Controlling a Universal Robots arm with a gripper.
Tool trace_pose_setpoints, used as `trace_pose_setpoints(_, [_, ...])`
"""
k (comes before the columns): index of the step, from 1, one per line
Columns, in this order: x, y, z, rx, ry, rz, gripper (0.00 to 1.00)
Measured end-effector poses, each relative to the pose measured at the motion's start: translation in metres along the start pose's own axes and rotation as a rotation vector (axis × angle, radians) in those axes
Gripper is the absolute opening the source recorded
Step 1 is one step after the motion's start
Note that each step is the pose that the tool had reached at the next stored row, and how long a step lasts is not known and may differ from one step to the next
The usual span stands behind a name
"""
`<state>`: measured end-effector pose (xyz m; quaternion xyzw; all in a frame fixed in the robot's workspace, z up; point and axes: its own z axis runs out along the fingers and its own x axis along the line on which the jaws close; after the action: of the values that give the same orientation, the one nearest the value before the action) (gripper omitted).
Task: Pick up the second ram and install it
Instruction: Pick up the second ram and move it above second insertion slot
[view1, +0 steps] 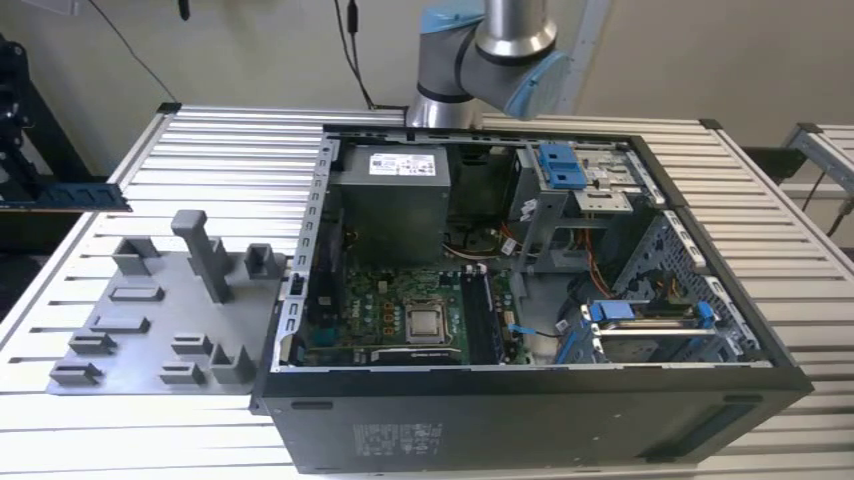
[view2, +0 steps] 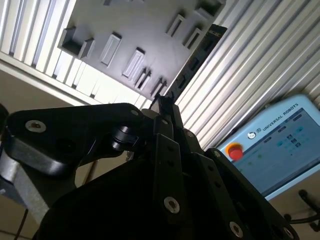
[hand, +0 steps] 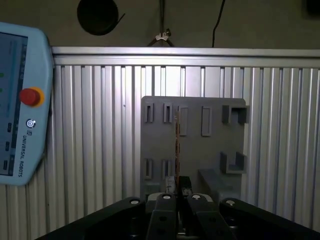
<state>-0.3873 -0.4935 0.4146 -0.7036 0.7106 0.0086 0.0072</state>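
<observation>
Desk (view1: 787, 250): a slatted metal top that carries the grey tray and the open computer case.

Computer case (view1: 534, 420): lies open side up, just beside the tray on the exterior view's right. Its circuit board (view1: 387, 310) is exposed on the floor inside.

Arm (view1: 487, 60): its base joints rise behind the case, well apart from the tray.

Tray (view1: 147, 350): the landmark, flat on the desk, with moulded slots and posts. Both wrist views look across it.

Teach pendant (hand: 20, 105): off to one side of the tray and apart from it.

End effector (hand: 177, 196): clenched near the middle of the memory stick and lifted clear of the tray.

Memory stick (hand: 176, 145): held in the air. It is edge-on in the first wrist view and juts out over the tray in the second wrist view (view2: 197, 52). In the exterior view (view1: 74, 193) it hangs level on the tray's side away from the case.

Step in hand: the pick-up looks done and the stick is not yet in the case, so this looks like the carry.

Doing it well: I judge the grip should stay firm and square so the thin board does not twist. The stick should also pass high over the tray's posts and the case wall.
</observation>
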Motion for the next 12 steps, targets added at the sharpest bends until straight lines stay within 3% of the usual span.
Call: trace_pose_setpoints(12, [-0.0002,-0.0219,-0.0001,-0.0016,0.0,0.0,0.14])
